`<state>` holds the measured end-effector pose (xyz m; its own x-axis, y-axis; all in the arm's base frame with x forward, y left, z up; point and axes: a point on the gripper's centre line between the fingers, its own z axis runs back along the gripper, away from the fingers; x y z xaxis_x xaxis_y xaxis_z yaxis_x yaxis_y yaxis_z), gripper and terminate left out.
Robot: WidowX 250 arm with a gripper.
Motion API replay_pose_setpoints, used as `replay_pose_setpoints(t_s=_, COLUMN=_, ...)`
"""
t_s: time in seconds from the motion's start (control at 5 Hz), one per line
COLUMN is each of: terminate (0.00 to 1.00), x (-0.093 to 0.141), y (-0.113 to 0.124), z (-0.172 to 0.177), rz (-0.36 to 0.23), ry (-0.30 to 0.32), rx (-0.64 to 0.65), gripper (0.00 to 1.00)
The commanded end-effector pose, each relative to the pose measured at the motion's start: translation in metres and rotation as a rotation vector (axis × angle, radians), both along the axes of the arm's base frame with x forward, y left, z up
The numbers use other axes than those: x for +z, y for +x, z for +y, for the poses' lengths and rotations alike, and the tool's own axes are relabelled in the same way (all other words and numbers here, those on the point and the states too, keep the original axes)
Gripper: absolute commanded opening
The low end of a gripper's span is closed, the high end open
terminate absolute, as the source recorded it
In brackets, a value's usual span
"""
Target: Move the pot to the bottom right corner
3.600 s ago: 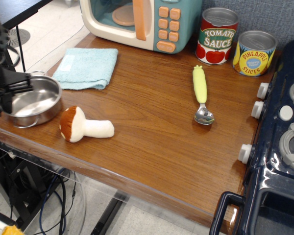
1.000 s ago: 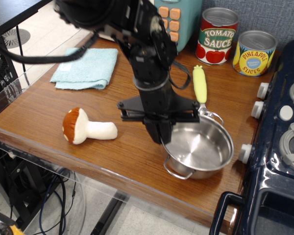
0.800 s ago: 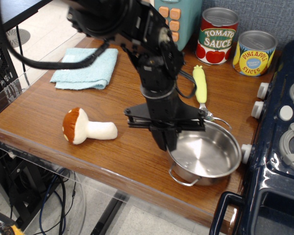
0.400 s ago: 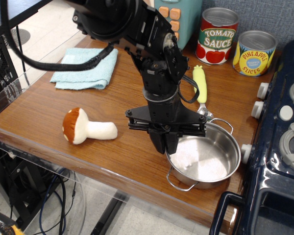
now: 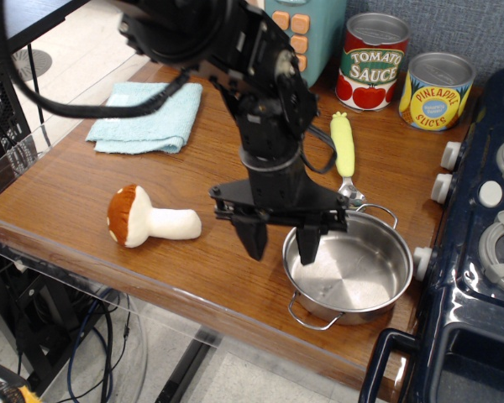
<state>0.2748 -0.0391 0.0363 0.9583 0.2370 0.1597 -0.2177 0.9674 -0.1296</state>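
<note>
The shiny steel pot [image 5: 353,269] with two wire loop handles sits on the brown wood tabletop [image 5: 235,168] near its front right corner, next to the dark navy toy stove [image 5: 479,277]. My gripper [image 5: 281,245] is open. Its jaws straddle the pot's left rim: one finger stands outside on the table, the other [image 5: 308,246] inside the pot. Neither finger grips the rim.
A plush mushroom [image 5: 147,220] lies at the left front. A yellow-handled spoon [image 5: 344,155] lies just behind the pot. A blue towel [image 5: 147,117], toy microwave [image 5: 290,34] and two tin cans [image 5: 374,60] [image 5: 437,91] stand at the back. White stove knobs [image 5: 422,263] sit right of the pot.
The pot was carried from the left edge to the front right corner and set down. In the last half second my gripper opened and let go of its rim.
</note>
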Motion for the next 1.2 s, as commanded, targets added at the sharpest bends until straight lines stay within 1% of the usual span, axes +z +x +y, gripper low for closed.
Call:
replay_pose_setpoints(t_s=0.0, terminate=0.0, x=0.0469, y=-0.0147, z=0.0187, rz=-0.133, ry=-0.016, rx=0.022, gripper=1.0)
replay_pose_setpoints(t_s=0.8, terminate=0.0, x=0.0469, y=-0.0147, z=0.0187, rz=-0.133, ry=-0.016, rx=0.022, gripper=1.0)
replay_pose_setpoints(t_s=1.0, terminate=1.0, x=0.0469, y=-0.0147, z=0.0187, rz=-0.133, ry=-0.016, rx=0.022, gripper=1.0)
